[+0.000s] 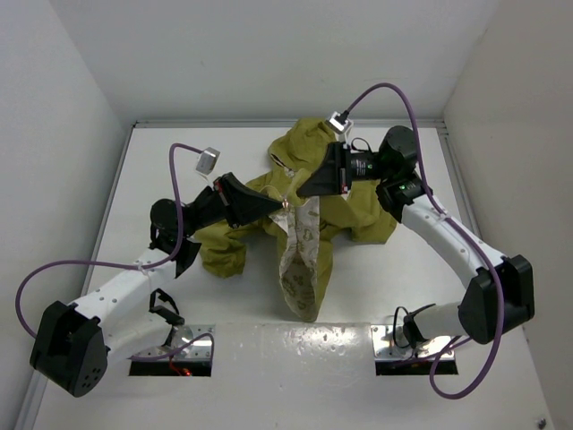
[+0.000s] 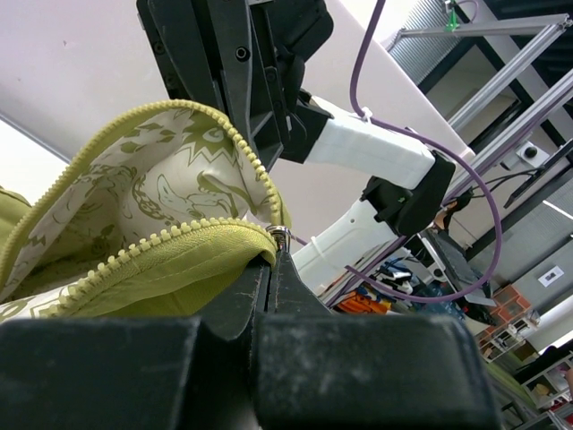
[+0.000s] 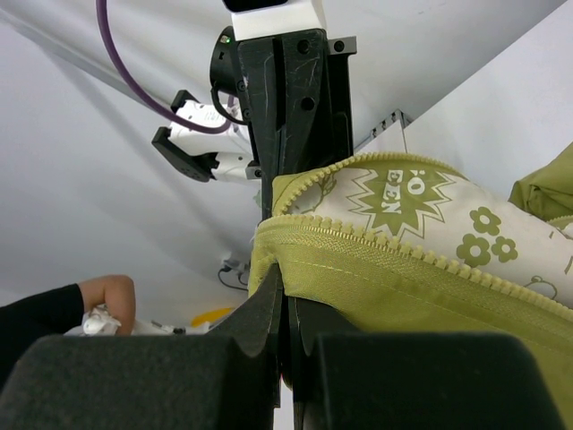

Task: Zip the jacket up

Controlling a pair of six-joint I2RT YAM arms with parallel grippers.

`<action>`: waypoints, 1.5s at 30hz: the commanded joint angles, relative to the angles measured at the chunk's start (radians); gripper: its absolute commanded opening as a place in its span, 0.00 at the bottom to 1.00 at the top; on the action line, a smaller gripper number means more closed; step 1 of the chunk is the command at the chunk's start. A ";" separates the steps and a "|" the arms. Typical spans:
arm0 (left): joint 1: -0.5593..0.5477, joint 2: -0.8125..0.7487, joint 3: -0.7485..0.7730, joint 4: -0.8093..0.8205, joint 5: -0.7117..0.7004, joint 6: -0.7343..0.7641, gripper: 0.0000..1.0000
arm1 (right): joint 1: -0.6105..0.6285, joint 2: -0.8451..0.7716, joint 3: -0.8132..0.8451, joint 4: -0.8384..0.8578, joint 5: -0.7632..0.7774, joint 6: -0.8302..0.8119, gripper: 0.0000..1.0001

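We see the left tool (image 1: 283, 204) and right tool (image 1: 302, 189) tip to tip, each clamped on the unzipped edge of the olive jacket (image 1: 363, 213).

Two robot arms angle inward so that their grippers almost meet tip to tip. The left arm (image 1: 125, 291) stretches forward and to the right. The left gripper (image 1: 279, 205) has its jaws pressed tightly together, pinching an edge of the jacket (image 1: 358, 215) between them. The right arm (image 1: 448, 240) extends forward, then bends back toward the left. The right gripper (image 1: 303, 190) points at the left one, just beyond its jaws and slightly farther away, and is likewise clamped flat on the jacket's edge.
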 commanded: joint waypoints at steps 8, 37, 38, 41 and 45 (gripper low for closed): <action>-0.010 -0.015 0.022 0.060 0.000 0.001 0.00 | 0.011 -0.010 0.051 0.053 -0.004 0.006 0.00; -0.053 -0.005 0.152 -0.292 0.085 0.282 0.00 | 0.032 -0.048 0.013 -0.063 -0.077 -0.148 0.00; -0.053 -0.005 0.153 -0.317 0.085 0.294 0.00 | 0.038 -0.047 0.021 -0.078 -0.080 -0.158 0.00; -0.053 -0.005 0.162 -0.374 0.076 0.305 0.00 | 0.037 -0.059 0.038 -0.170 -0.092 -0.268 0.00; -0.062 0.005 0.203 -0.471 0.085 0.360 0.00 | 0.037 -0.079 0.054 -0.314 -0.089 -0.422 0.00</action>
